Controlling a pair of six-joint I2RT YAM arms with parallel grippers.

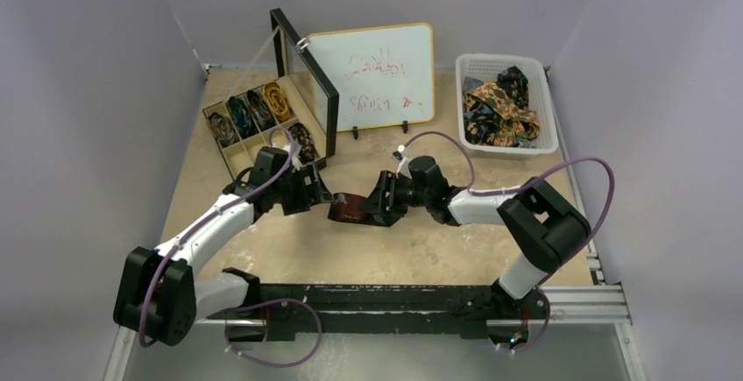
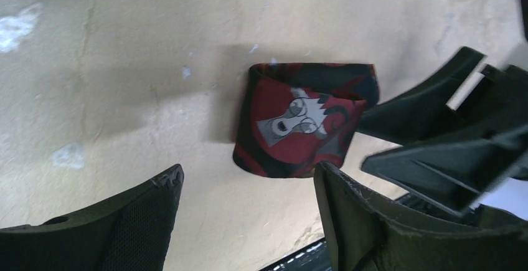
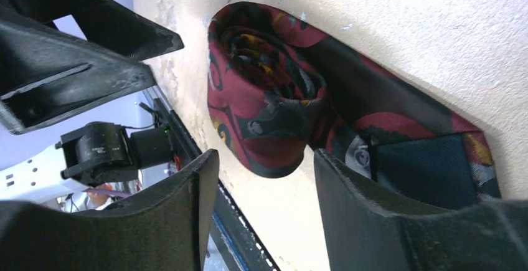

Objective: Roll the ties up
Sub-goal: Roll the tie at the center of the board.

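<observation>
Counting across the table [image 1: 412, 254]: one maroon tie [image 1: 349, 211] at centre, two grippers, one divided wooden box [image 1: 238, 155], one white basket [image 1: 513, 148]. The box holds five rolled coils [image 1: 260, 108] that I can make out (one to a compartment); the basket holds a loose heap of patterned ties [image 1: 499, 105]. The maroon tie lies left to right, coiled end toward the left gripper [image 2: 249, 174], flat tail reaching the right gripper [image 3: 264, 159]. The left gripper's fingers stand wide apart, the right's about half open and closing, both gripping nothing.
</observation>
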